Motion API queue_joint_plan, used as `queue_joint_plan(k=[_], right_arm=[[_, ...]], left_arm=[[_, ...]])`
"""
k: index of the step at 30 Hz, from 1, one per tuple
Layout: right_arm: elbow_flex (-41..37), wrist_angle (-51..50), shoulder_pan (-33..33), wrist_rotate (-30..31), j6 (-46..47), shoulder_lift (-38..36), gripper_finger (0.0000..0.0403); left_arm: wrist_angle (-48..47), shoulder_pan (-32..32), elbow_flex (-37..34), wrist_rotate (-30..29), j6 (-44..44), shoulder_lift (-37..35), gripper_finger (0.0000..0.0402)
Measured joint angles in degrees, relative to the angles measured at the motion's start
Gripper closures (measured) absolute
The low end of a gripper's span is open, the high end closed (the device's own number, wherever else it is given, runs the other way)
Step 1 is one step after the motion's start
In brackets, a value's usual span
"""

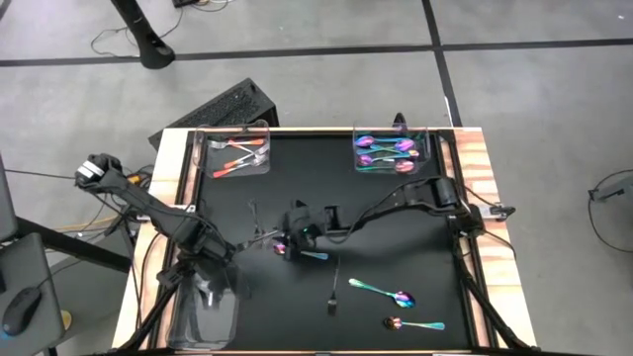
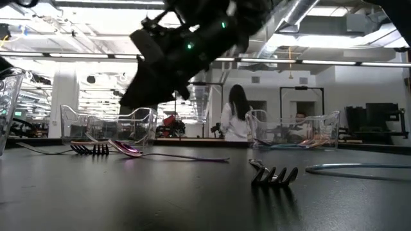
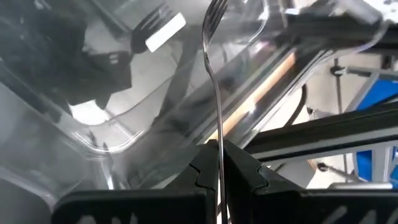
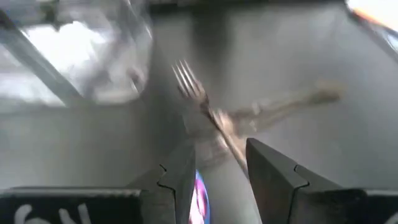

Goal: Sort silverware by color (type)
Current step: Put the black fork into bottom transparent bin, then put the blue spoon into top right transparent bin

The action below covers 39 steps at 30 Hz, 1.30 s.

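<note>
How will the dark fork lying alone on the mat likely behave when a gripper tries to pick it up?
The dark fork looks thin and metal, so probably stiff and light. It lies nearly flat on the black mat, so fingers may struggle to get under it and could just slide it. In the low view its tines arch upward, so pressing one end might rock it.

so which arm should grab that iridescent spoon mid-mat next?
Right. Its end effector hangs open by the iridescent metal spoon; the left end effector is shut on a slim dark fork over the clear plastic tray.

spoons (image 1: pixel 384 150) in back-right tray (image 1: pixel 427 150), loose fork (image 1: pixel 334 293) mid-table
</note>
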Motion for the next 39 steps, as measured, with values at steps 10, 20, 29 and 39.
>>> queue_joint_plan(k=[10,20,29,39], right_arm=[[7.8,-26.1,4.1,8.7,5.0,0.3,0.0243],[7.8,-32.7,3.7,3.0,7.8,0.4,0.0243],[8.0,-29.0,3.5,0.5,9.0,4.4,0.0243],[8.1,-29.2,3.5,-0.9,10.8,8.1,0.0261]], left_arm=[[4.9,-3.7,-2.0,-11.3,-8.8,-0.1,0.0401],[5.1,-3.8,0.5,-10.7,-14.8,-0.2,0.0345],[2.9,-3.7,7.2,-11.4,-15.6,-1.3,0.0258],[6.1,-3.0,13.3,-30.3,-12.1,-4.0,0.0253]])
